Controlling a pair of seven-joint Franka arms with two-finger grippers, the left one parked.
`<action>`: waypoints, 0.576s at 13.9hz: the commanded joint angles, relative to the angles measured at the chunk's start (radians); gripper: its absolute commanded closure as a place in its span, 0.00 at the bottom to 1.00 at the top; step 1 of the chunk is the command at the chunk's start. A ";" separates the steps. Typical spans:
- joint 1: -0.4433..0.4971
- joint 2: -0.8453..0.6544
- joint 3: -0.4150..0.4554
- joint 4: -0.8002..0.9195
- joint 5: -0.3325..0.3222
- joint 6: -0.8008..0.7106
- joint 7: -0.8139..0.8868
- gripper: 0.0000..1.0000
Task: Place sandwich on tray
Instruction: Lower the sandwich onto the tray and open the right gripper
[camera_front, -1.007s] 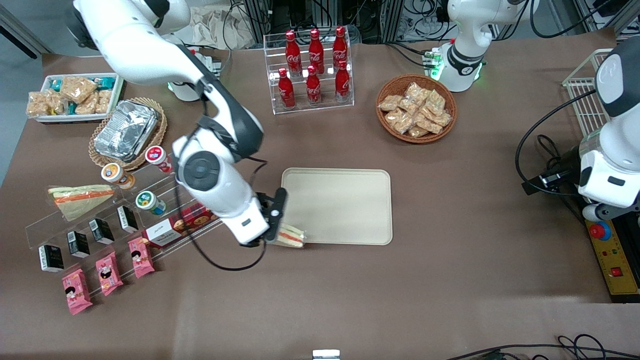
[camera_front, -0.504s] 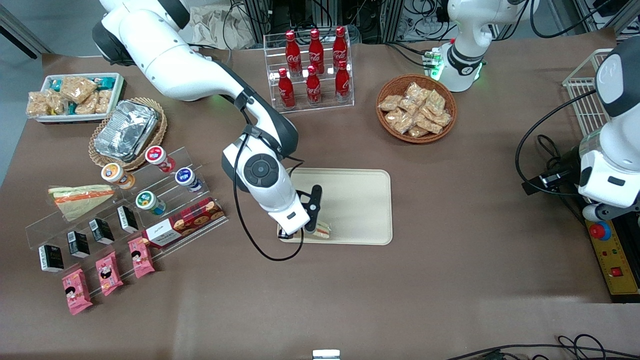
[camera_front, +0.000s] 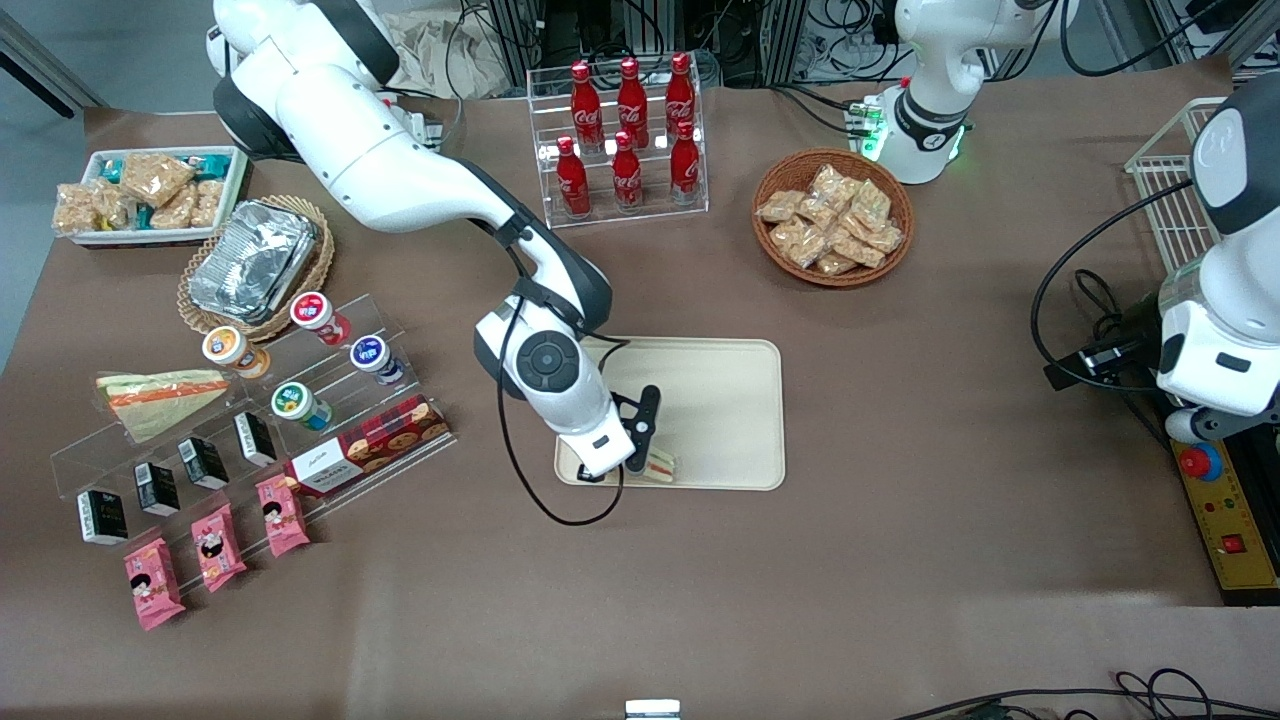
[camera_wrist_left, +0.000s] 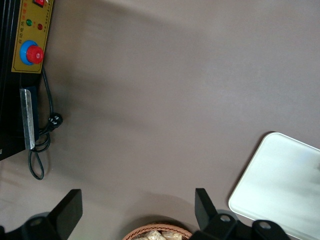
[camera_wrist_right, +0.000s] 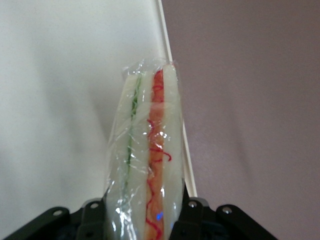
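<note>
Over the tray (camera_front: 715, 400), at its edge nearest the front camera, my end effector (camera_front: 648, 462) is pinching the sandwich (camera_front: 660, 463). I judge I am placing; next I lower and let go.

The whole table (camera_front: 900, 520) is taken in steeply from high above by the front view. The table is looked down on from closer by the left wrist view, which shares a corner of the tray (camera_wrist_left: 280, 185) with the front view. The sandwich (camera_wrist_right: 147, 170), held in the gripper (camera_wrist_right: 145, 215), is seen very closely in the right wrist view, over the tray edge.
</note>
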 joint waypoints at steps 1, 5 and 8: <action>0.016 0.013 0.003 0.014 -0.021 0.022 0.023 0.50; 0.022 0.006 0.004 0.014 -0.018 0.021 0.017 0.01; 0.015 -0.032 0.006 0.014 -0.008 0.006 0.017 0.01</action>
